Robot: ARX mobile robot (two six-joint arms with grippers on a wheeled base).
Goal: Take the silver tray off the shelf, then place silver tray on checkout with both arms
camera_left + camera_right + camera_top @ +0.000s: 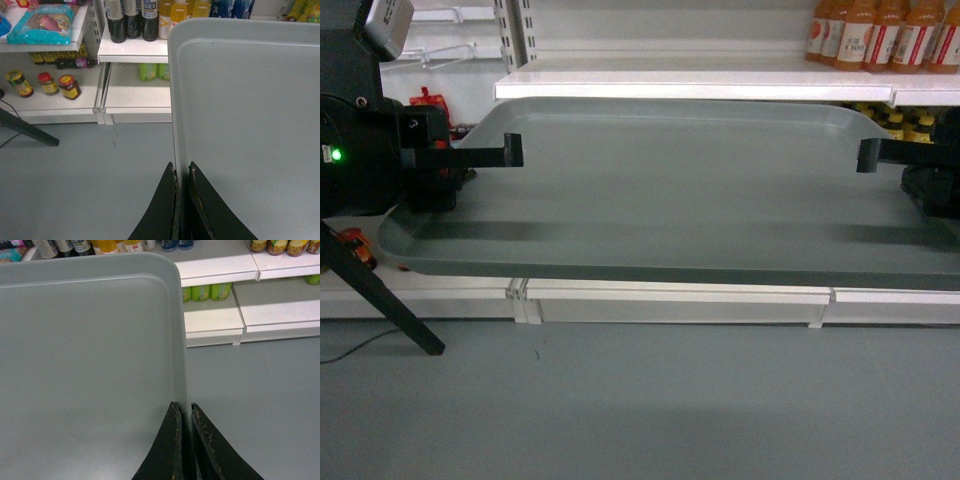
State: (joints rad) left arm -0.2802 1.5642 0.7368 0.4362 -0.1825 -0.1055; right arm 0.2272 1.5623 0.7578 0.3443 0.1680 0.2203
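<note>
Currently left pincer [181,172] clamped on left rim of silver tray [670,200], jaws nearly closed over the edge. Tray held level in the air, off the shelf [700,85], above the grey floor [640,410], nothing in it. Right pincer [183,410] grips right rim likewise. Orange bottles [880,35] stand on shelf at right.

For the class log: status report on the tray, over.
Left gripper and right gripper clamped on tray rims. Tray held level, off the shelf. Nothing in the way.
</note>
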